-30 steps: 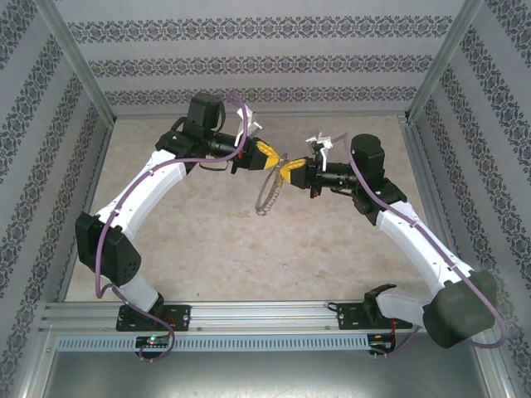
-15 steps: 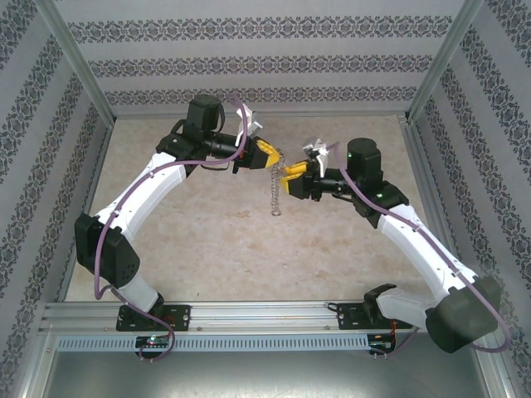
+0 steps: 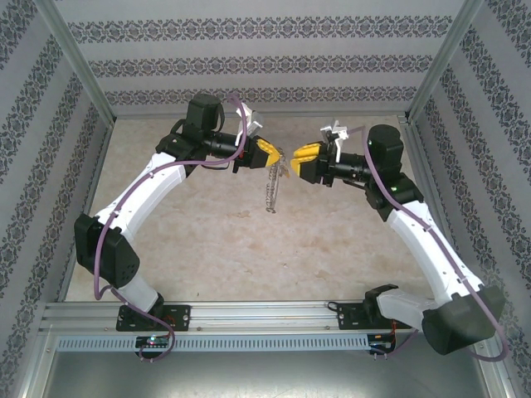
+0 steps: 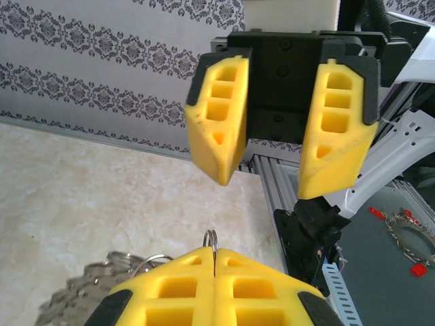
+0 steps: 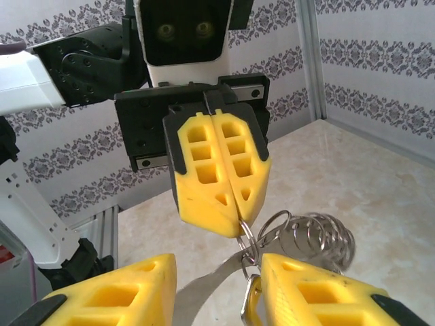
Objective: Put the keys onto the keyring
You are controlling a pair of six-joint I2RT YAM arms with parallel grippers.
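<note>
Nearest, along the aluminium rail (image 3: 265,315): both arm bases, bolted side by side. Farther in, above the marble-patterned table (image 3: 207,249): on the left gripper (image 3: 276,157), pads pressed together on the thin wire of the keyring (image 3: 271,186). Probably done to present a bare stretch of loop while letting the strung silver pieces (image 5: 316,241) dangle below. Just past its tips, nose to nose: on the right gripper (image 3: 295,162), fingers spread, clamping nothing, seemingly set to straddle the ring. Cannot place the keys with certainty; perhaps the flat silver strip (image 5: 212,285) beside the ring, an orange tag hanging there. In the way: those crowded pieces beside the pinch. Behind all, patterned wallpaper (image 3: 265,66).
</note>
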